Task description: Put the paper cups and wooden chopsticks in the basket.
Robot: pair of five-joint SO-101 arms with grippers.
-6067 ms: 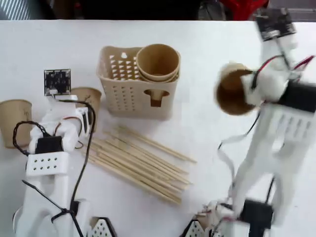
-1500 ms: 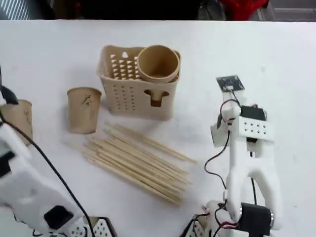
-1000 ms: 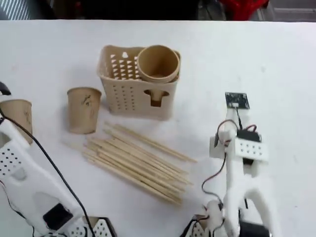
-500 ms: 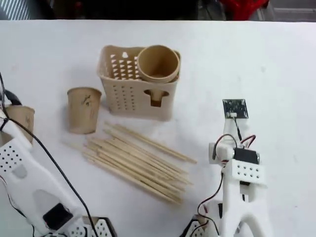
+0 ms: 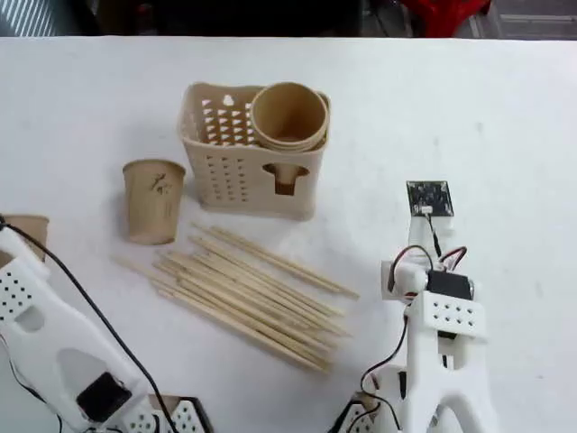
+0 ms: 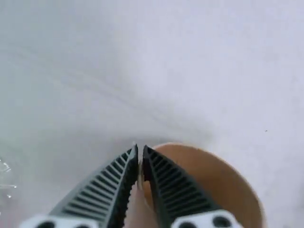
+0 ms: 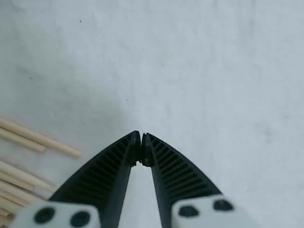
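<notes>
White table [image 5: 469, 99], cup pickup seemingly underway: left gripper [image 6: 140, 153] pinches a brown paper cup [image 6: 209, 180] by its rim, well left of the beige perforated plastic basket [image 5: 225, 171], needing a lift-and-carry there; right gripper [image 7: 141, 138] sits closed, empty, near pale wooden chopsticks [image 5: 252, 298].

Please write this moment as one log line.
left end effector: shut on paper cup | right end effector: shut, empty | chopsticks: on table

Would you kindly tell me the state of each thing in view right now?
basket: upright, cups inside.
stacked cups: nested upright in the basket.
lone cup: upright on the table.
far-left cup: rim pinched by left gripper.
chopsticks: piled flat on the table.
right gripper: shut, empty.
</notes>
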